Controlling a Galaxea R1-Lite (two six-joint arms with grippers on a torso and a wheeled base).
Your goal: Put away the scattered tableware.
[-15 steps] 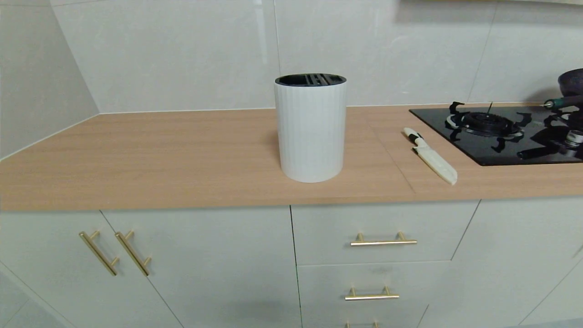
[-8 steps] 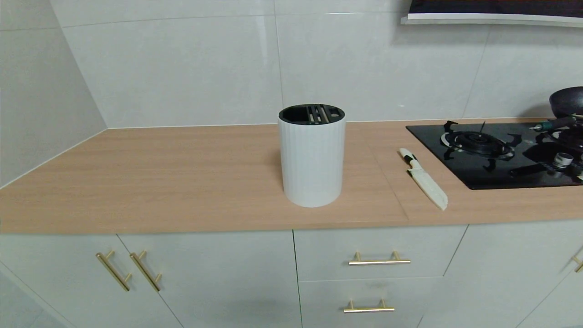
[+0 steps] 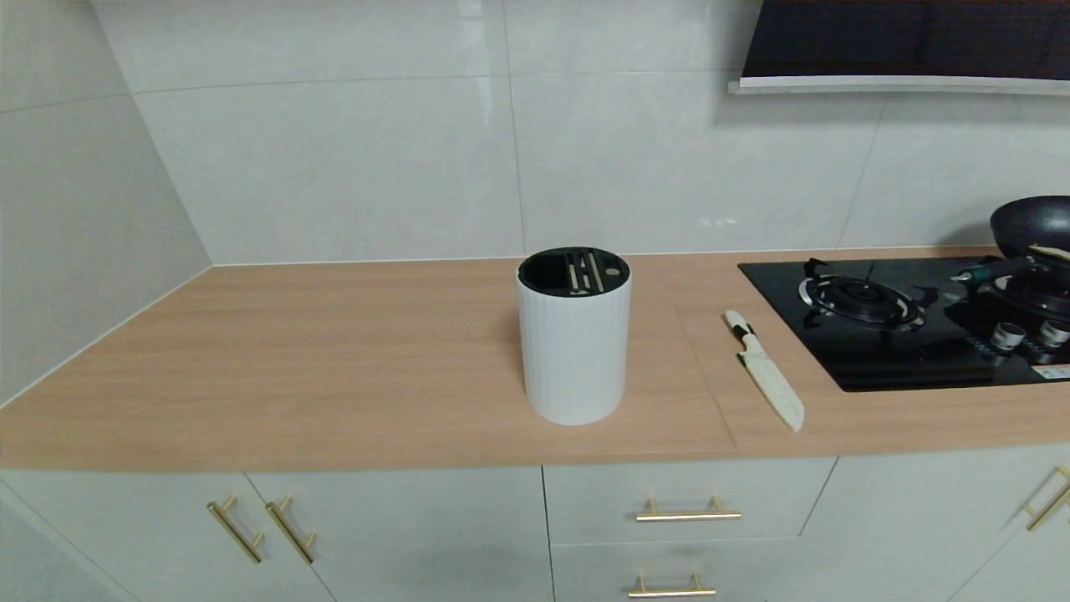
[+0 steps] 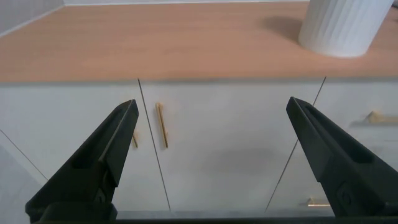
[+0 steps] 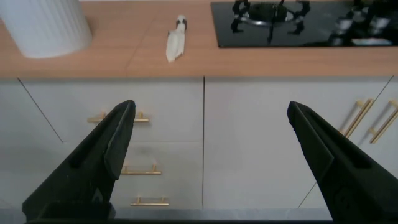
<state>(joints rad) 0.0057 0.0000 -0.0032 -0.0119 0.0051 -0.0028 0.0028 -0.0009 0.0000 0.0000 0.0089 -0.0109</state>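
Left gripper: jaws spread wide, nothing held, level with cabinet doors below counter. Right gripper: likewise released, before drawers. Knife: flat on counter between holder and hob, touching neither; cream blade toward front edge, white-and-black handle toward wall. Holder: upright white ribbed cylinder, black slotted top; slot contents unclear. Pan on far burner, cut off by frame edge.

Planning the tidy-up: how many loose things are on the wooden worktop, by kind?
Knife holder: 1
Knife: 1
Total: 2
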